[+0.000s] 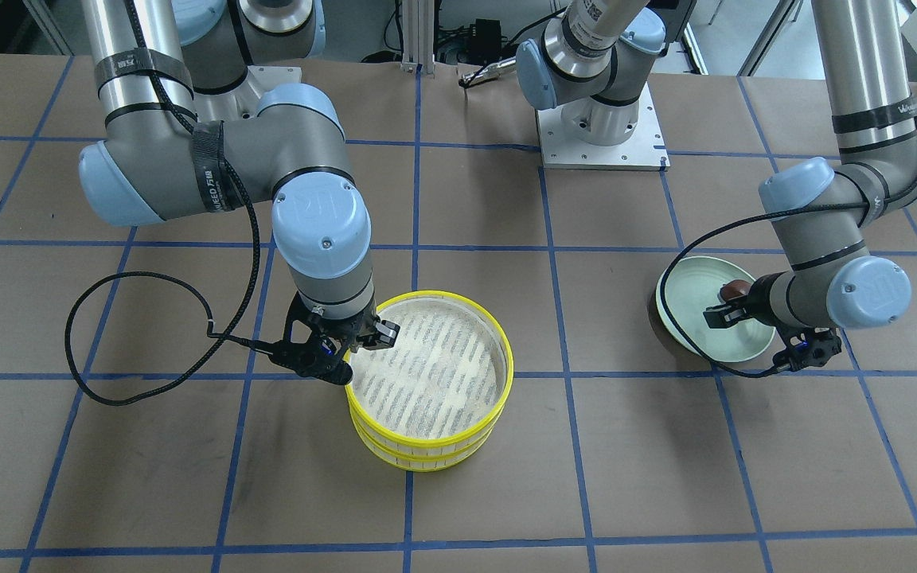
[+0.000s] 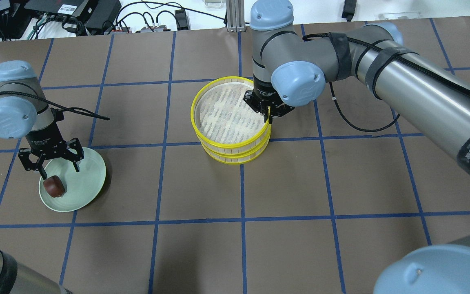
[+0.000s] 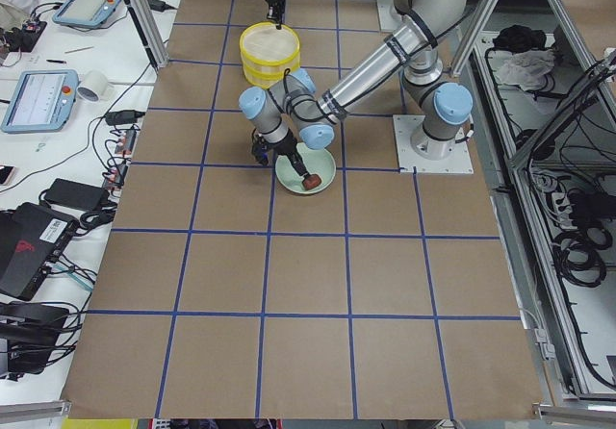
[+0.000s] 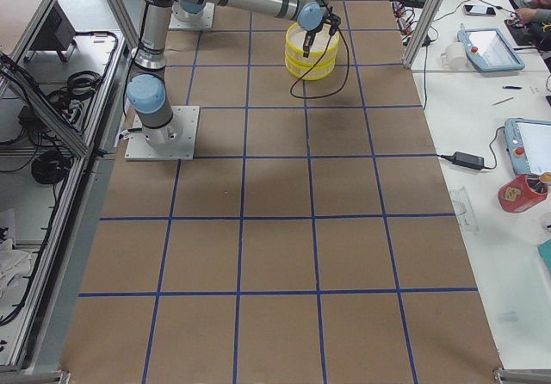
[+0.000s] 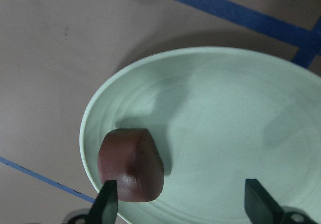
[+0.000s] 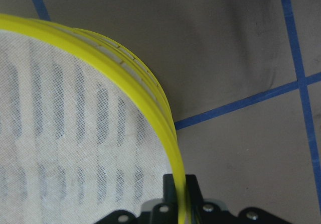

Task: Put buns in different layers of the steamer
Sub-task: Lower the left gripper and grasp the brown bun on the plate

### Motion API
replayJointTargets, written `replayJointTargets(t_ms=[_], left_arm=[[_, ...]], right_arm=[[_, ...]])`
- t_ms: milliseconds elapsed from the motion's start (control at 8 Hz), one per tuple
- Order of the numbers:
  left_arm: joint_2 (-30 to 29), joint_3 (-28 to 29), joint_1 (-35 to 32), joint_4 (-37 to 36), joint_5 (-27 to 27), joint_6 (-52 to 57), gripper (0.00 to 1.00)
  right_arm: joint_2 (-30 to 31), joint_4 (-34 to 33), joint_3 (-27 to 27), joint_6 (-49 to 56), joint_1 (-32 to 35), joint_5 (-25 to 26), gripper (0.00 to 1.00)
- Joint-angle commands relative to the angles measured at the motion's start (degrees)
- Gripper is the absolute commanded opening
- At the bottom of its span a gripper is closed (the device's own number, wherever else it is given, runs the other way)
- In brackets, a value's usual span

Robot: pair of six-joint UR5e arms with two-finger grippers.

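Note:
Two steamer layers are stacked at mid table; the top layer [image 2: 193, 112] sits on the lower layer [image 2: 235, 157], and its white striped liner is bare. My right gripper [image 2: 268, 118] is shut on the top layer's yellow rim [image 6: 173, 148] at its edge. The dark reddish-brown bun [image 2: 54, 186] lies on the pale green plate [image 2: 88, 179]. My left gripper [image 2: 59, 170] is open just above the plate, one finger [image 5: 106, 204] touching or almost touching the bun [image 5: 131, 163]. The cream-white bun is out of view.
The table is brown paper with a blue tape grid. The arm bases stand at the robot side [image 1: 602, 135]. A black cable loop [image 1: 108, 334] hangs from the right arm beside the steamer. Tablets and cables lie on side benches [image 3: 38, 102].

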State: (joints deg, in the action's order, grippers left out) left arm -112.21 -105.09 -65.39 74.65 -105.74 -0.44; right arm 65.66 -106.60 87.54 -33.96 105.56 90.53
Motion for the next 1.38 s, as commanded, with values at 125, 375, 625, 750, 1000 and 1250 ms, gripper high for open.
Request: replayJointTargets(t_ms=[125, 375, 625, 750, 1000, 1250], left_arm=[[-0.3, -0.8, 0.0, 0.0, -2.4, 0.0, 0.89], [-1.0, -0.7, 0.0, 0.0, -6.6, 0.0, 0.62], [-1.3, -0.6, 0.0, 0.0, -6.7, 0.0, 0.48], [-1.3, -0.6, 0.0, 0.0, -6.7, 0.0, 0.38], [-1.3, -0.1, 0.0, 0.0, -7.9, -0.1, 0.06], [-0.9, 0.9, 0.0, 0.1, -8.0, 0.1, 0.00]], right_arm=[[0.0, 0.0, 0.1, 0.0, 0.0, 0.2, 0.18], [0.0, 0.0, 0.1, 0.0, 0.0, 0.2, 0.21], [0.0, -0.7, 0.1, 0.0, 0.0, 0.2, 0.28], [0.0, -2.0, 0.1, 0.0, 0.0, 0.2, 0.33], [1.2, -2.0, 0.4, 0.0, -0.3, 0.3, 0.51], [5.1, -1.9, 0.4, 0.1, -1.0, 0.3, 0.77]])
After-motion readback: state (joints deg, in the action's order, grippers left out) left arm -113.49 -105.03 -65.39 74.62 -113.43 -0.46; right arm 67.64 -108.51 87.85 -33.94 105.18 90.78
